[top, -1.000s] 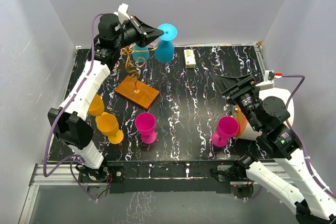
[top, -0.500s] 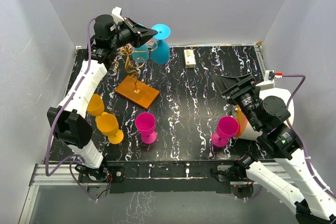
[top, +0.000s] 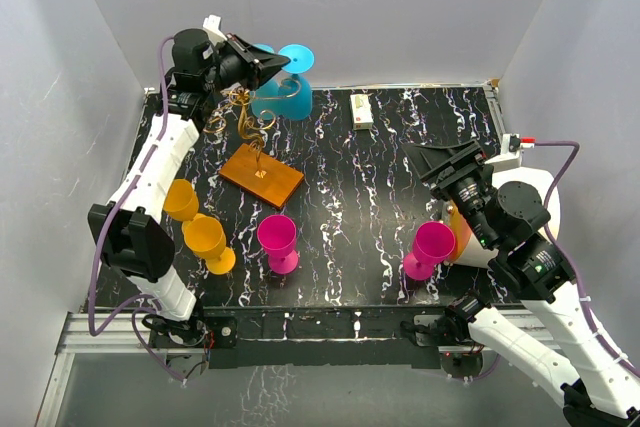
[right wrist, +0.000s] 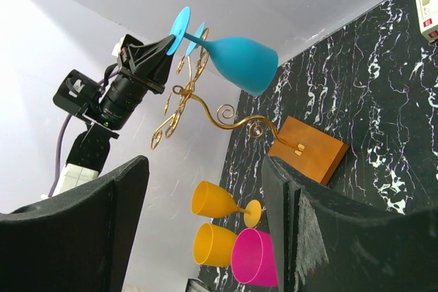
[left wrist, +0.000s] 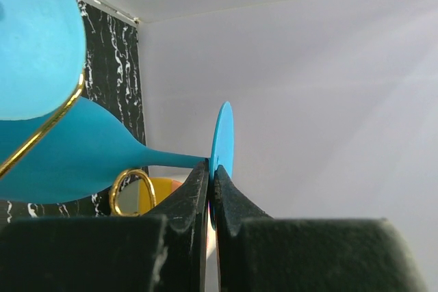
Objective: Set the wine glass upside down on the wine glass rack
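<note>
The left end effector (top: pixel 286 64), seen from above, is clamped shut on the foot of the turquoise plastic wine glass (top: pixel 283 99). The bowl points away from its tips, over the gold wire rack (top: pixel 262 175). The right end effector (top: pixel 447 154) gapes wide, empty.

Left wrist: fingers (left wrist: pixel 194 193) pinch the foot's rim.

Right wrist: the glass perhaps touches the rack's top loops.

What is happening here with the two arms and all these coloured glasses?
The left gripper is shut on the foot of a blue wine glass and holds it in the air at the curled arms of the gold wine glass rack. I cannot tell if it hangs on the wire. The right gripper is open and empty, above a magenta glass. Two yellow glasses and another magenta one wait on the table.
</note>
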You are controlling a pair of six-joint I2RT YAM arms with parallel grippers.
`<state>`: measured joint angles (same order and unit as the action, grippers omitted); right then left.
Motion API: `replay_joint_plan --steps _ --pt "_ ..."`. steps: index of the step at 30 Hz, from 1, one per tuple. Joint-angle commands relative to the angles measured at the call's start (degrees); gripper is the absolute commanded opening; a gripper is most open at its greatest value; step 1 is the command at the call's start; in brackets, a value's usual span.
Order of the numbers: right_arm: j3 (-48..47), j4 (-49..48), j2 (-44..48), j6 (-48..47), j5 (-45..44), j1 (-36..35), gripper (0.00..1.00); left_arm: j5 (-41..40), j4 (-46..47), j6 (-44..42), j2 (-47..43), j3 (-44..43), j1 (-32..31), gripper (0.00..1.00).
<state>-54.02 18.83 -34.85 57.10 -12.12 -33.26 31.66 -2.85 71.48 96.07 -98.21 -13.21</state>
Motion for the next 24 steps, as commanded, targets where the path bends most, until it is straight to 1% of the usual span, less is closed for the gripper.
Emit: replay_joint_plan --steps 1,13,18,24 --pt "-2.5 -1.5 0.5 -0.2 -0.9 0.2 0.65 0.3 -0.5 -1.4 -2.1 0.5 0.9 0.0" --pt "-2.3 -1.5 0.5 0.3 -0.4 0.2 0.65 -1.0 -3.1 -3.6 -4.7 2.8 1.9 0.0" --pt "-2.1 -1.6 0.4 0.6 0.0 0.1 0.65 0.7 -0.3 -1.0 -7.0 6.5 2.2 0.0" --pt "-2.3 -1.8 -0.1 0.3 0.9 0.2 0.65 2.1 1.4 0.7 -8.4 8.3 2.7 0.0"
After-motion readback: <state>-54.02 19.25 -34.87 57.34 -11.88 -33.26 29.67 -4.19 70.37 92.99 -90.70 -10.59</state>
